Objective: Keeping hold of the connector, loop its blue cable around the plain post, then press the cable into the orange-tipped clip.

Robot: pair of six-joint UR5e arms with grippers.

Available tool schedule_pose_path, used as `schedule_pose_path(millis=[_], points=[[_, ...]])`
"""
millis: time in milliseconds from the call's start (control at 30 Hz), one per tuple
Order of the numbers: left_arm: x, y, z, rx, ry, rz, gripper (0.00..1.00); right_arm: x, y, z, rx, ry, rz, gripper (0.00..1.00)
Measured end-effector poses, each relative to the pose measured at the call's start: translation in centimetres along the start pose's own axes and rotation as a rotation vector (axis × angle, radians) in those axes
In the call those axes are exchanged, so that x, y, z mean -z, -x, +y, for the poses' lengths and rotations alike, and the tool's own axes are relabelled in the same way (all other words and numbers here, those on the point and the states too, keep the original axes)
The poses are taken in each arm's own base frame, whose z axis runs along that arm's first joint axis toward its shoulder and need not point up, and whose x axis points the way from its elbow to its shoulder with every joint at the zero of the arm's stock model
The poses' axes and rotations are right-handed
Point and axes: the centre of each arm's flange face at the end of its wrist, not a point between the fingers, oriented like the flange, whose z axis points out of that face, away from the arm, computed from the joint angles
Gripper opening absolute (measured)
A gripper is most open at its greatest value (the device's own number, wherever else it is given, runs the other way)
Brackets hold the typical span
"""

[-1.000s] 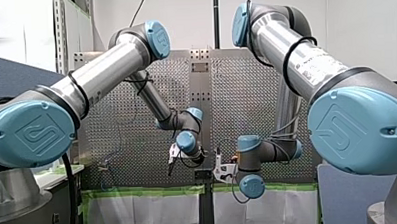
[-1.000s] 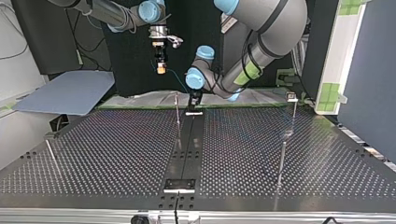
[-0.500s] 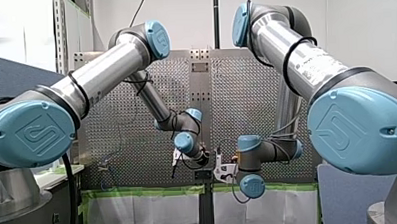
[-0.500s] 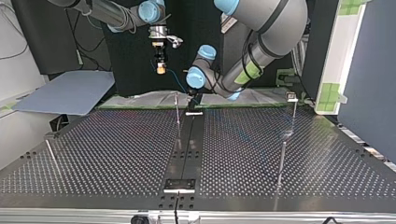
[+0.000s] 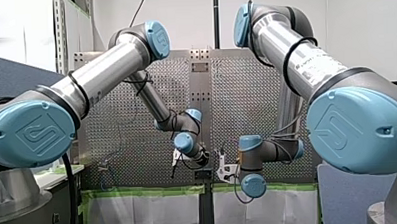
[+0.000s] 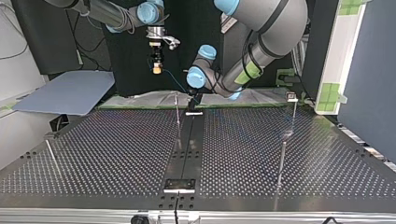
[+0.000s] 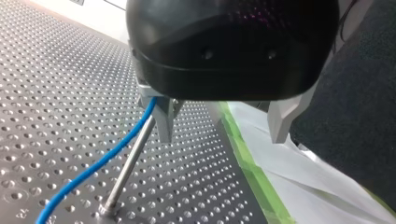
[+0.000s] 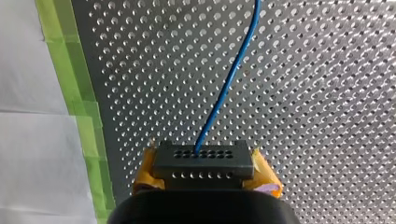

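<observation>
Connector [image 8: 203, 161] tight in right end effector [image 8: 204, 169], blue cable [image 8: 229, 86] cut off at edge; left end effector [image 7: 222, 134] wide.

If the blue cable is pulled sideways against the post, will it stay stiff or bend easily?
Probably it bends easily: the blue cable is thin and curves gently beside the post. It looks light, since it spans freely from the connector. It may slip along the smooth metal post.

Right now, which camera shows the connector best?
The right wrist view: the connector sits close-up between yellow pads. The top view shows it tiny, the left wrist view only its blue cable, the front view nothing clear.
</observation>
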Motion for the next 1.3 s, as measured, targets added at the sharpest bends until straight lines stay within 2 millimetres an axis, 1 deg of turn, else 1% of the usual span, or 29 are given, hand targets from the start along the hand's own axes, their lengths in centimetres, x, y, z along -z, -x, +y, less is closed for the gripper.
schedule_pose_path(millis=[200, 233, 267, 300, 333, 367, 400, 433, 467, 500, 533, 700, 867, 1067, 1300], points=[[0.0, 0.0, 0.0, -0.005, 0.0, -0.004, 1.0, 0.0, 0.0, 0.1, 0.002, 0.003, -0.004, 0.0], [-0.1, 0.1, 0.0, -0.008, 0.0, -0.005, 0.84, 0.0, 0.1, 0.1, 0.002, 0.003, -0.005, 0.0], [-0.1, 0.1, 0.0, -0.011, 0.0, -0.006, 0.74, 0.0, 0.1, 0.1, 0.003, 0.003, -0.006, 0.0], [-0.1, 0.1, 0.0, -0.015, -0.001, -0.008, 0.74, 0.0, 0.1, 0.1, 0.003, 0.003, -0.006, 0.0], [-0.1, 0.1, 0.0, -0.02, -0.002, -0.01, 0.64, 0.0, 0.1, 0.1, 0.003, 0.003, -0.006, 0.0], [-0.1, 0.1, 0.0, -0.024, -0.001, -0.011, 0.49, 0.0, 0.1, 0.1, 0.003, 0.003, -0.006, 0.0], [-0.1, 0.1, 0.0, -0.029, -0.001, -0.012, 0.49, 0.1, 0.1, 0.1, 0.003, 0.003, -0.007, 0.0], [-0.1, 0.1, 0.0, -0.036, -0.001, -0.013, 0.37, 0.1, 0.1, 0.1, 0.003, 0.003, -0.007, 0.0], [-0.1, 0.1, 0.0, -0.042, -0.001, -0.013, 0.19, 0.0, 0.1, 0.1, 0.003, 0.004, -0.007, 0.0], [-0.1, 0.1, 0.0, -0.049, 0.0, -0.013, 0.19, 0.0, 0.1, 0.1, 0.003, 0.005, -0.007, 0.0], [-0.1, 0.0, 0.0, -0.057, 0.0, -0.014, 0.01, 0.0, 0.1, 0.2, 0.003, 0.006, -0.007, 0.0], [0.0, -0.1, -0.1, -0.069, 0.01, -0.021, 0.01, -0.1, 0.1, 0.5, 0.003, 0.02, -0.008, 0.0], [-0.1, 0.0, 0.4, -0.069, 0.035, -0.023, 0.01, -0.1, 0.1, 0.7, 0.004, 0.031, -0.011, 0.0], [-0.1, 0.0, 0.7, -0.073, 0.057, -0.021, 0.01, -0.2, 0.2, 1.6, 0.012, 0.068, -0.024, 0.0], [0.3, -0.6, 0.5, -0.081, 0.033, -0.026, 0.01, -0.5, 0.2, 2.4, 0.014, 0.09, -0.027, 0.0]])
